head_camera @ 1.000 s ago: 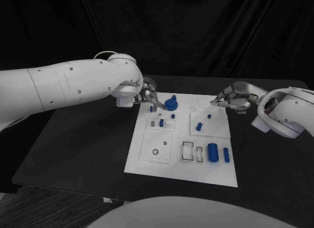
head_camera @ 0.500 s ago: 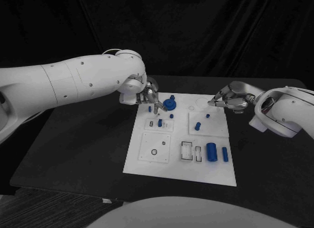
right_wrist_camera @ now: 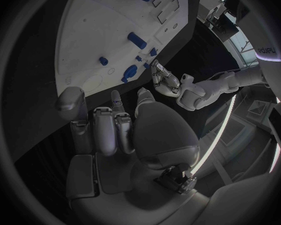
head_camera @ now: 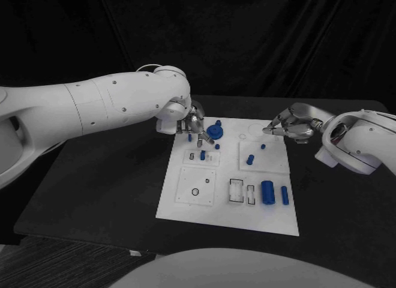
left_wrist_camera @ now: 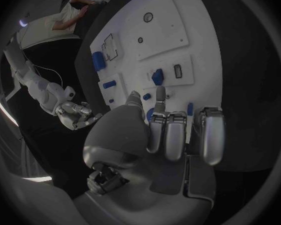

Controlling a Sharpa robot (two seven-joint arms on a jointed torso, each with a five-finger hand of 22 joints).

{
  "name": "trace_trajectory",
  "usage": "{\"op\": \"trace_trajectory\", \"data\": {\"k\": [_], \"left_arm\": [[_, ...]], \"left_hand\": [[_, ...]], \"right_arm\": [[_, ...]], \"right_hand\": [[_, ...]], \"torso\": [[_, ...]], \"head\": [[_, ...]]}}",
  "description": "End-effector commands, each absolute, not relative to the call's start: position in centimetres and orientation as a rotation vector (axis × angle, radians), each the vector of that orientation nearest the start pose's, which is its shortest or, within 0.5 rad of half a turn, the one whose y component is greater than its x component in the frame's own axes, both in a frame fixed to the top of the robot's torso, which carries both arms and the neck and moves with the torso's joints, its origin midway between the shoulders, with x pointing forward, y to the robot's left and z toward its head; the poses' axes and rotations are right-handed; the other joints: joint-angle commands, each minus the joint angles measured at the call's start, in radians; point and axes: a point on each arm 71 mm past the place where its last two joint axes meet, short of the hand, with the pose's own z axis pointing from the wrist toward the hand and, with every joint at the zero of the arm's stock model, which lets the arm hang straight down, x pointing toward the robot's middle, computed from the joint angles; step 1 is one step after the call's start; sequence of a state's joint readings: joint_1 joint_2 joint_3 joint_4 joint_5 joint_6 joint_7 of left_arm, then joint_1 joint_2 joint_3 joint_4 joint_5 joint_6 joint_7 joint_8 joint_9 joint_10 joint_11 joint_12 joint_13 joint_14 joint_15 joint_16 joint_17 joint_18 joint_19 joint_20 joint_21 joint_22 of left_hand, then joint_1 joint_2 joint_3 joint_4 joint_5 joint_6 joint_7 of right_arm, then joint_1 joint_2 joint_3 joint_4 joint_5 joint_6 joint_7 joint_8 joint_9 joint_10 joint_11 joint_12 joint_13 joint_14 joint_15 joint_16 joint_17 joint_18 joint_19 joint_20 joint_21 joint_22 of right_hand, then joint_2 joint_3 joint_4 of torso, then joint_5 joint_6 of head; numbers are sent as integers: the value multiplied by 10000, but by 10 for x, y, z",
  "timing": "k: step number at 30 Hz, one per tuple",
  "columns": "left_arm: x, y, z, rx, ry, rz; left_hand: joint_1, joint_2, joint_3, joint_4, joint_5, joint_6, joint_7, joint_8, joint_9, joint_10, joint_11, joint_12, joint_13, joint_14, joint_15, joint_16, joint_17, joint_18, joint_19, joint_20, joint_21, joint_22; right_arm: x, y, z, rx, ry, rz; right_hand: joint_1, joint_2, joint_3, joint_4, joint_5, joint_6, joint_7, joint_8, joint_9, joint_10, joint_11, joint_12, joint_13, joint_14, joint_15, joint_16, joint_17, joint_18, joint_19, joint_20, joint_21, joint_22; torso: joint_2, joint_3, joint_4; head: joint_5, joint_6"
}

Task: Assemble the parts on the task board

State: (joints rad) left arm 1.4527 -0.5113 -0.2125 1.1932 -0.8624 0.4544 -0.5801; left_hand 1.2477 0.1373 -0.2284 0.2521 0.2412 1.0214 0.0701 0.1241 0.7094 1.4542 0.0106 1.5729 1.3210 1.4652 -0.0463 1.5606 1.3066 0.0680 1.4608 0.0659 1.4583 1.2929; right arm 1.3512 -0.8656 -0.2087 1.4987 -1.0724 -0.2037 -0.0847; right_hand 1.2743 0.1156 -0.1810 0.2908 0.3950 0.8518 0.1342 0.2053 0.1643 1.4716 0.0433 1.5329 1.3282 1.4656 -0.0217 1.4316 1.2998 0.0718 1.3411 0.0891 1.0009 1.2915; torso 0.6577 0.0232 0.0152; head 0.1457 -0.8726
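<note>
1. The white rectangular task board (head_camera: 228,219) lies flat at the middle of the black surface (head_camera: 94,180), its long side running away from me.
2. My left hand (head_camera: 188,125) sits over the far left corner of the board. Its fingers (left_wrist_camera: 167,135) are curled downward and close together. In the left wrist view the thumb and one fingertip converge on a small blue peg (left_wrist_camera: 159,93) standing on the board; they neither grip it nor touch it, being still well above it.
3. A larger blue knob-shaped part (head_camera: 216,129) stands upright on the far section of the board, just beside my left hand.
4. My right hand (head_camera: 290,126) hovers at the far right edge of the board, fingers (right_wrist_camera: 106,130) curled inward. No part is seen between them in the right wrist view; the hand is clenched on nothing.
5. A short blue pin (head_camera: 251,159) stands upright in the right-middle panel of the board, and a smaller blue stub (head_camera: 263,146) lies just beyond it.
6. A large blue cylinder (head_camera: 268,192) lies on its side in the near right section, with a thinner blue cylinder (head_camera: 285,195) parallel to it, just beside it toward the board edge.
7. Two black-outlined rectangular recesses (head_camera: 239,191) lie just left of the large cylinder.
8. A small dark ring (head_camera: 195,192) rests on the square panel at the near left of the board.
</note>
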Motion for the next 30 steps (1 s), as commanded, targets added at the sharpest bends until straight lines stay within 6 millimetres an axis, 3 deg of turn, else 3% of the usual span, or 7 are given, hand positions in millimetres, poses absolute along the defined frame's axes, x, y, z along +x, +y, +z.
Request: {"op": "trace_trajectory", "data": {"k": [1,8,30], "left_arm": [[536,145,-188,238,25852,-2802],[536,145,-194,255,25999,-2651],[535,141,-210,480,26244,-2344]], "left_hand": [[390,112,337,-189,67,224,-1,-100,-162,1166,-106,-21,2498,1056,-50,102,2642,-409,523,-46,140,2334],[492,117,507,-300,113,370,-43,-128,-268,1166,-145,-21,2498,1056,-85,102,2642,-429,574,-80,211,2372],[362,54,656,-315,114,802,-165,6,-269,1166,-239,-21,2498,1056,-159,102,2642,-429,586,-146,205,2379]], "right_arm": [[493,-224,-186,884,19022,7155],[492,-225,-186,904,19016,7142],[492,-224,-186,880,19036,7158]], "right_hand": [[283,63,-278,-25,210,-83,-13,56,-93,-113,64,-388,1588,392,49,-186,1424,449,-81,21,-144,1119],[281,62,-296,-28,212,-82,-15,61,-95,-124,61,-395,1578,385,48,-198,1413,452,-85,21,-169,1114],[286,63,-305,-33,216,-82,-16,63,-96,-133,62,-401,1571,381,48,-206,1405,455,-90,21,-192,1109]], "torso": [[-12,7,18],[-10,9,8],[-11,12,7]], "head": [[-24,0],[-71,0],[-38,0]]}}
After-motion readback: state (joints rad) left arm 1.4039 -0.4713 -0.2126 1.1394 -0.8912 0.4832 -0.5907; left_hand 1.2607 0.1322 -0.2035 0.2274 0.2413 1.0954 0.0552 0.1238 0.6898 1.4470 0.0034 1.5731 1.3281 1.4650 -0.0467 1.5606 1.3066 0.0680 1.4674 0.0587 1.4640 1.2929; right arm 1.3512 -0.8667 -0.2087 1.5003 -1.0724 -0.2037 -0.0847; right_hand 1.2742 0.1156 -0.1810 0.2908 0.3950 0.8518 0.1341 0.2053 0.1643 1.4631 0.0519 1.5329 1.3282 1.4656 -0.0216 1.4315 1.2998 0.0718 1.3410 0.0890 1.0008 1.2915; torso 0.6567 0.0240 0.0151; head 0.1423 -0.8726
